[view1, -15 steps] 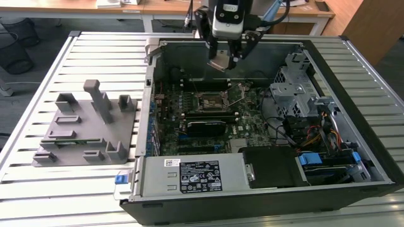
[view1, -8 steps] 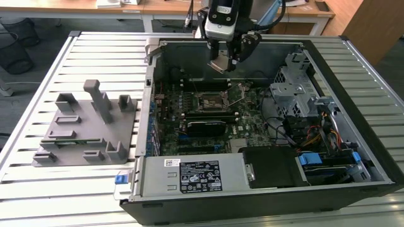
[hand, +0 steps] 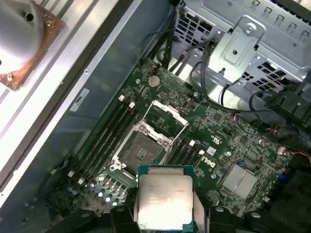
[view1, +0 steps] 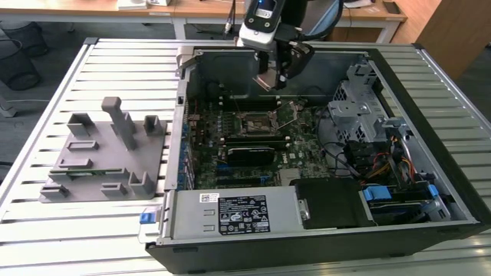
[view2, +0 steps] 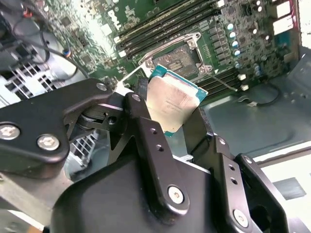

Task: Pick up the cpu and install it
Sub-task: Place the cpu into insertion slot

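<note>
Exterior view: your gripper hangs inside the open pc case, above the mobo's socket. A grey holder sits on the slatted table, at the exterior view's left.

Second wrist view: black fingers clamp the cpu by opposite edges, metal top showing. The socket's frame is open just beyond it.

First wrist view: the cpu is held clear of the board, near the bare socket, not touching.
</note>
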Motion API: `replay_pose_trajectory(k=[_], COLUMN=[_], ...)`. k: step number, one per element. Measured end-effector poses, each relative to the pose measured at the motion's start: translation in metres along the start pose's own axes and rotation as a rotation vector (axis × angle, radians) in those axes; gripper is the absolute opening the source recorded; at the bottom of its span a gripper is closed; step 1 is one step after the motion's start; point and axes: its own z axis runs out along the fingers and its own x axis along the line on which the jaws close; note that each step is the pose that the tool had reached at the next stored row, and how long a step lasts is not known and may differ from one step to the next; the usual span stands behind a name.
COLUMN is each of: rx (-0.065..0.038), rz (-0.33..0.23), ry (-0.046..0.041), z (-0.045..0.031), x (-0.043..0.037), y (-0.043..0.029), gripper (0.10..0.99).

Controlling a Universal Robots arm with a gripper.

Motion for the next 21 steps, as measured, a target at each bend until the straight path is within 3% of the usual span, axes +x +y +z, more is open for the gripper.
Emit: replay_pose_trajectory(k=[13,21], rx=[-0.003,-0.004], rz=[0.225,0.328], ry=[-0.0148,-0.0211], z=[0.0046,0.0085], x=[0.0000,0.0012], y=[-0.0002,0.0003], gripper=[0.537,0.537])
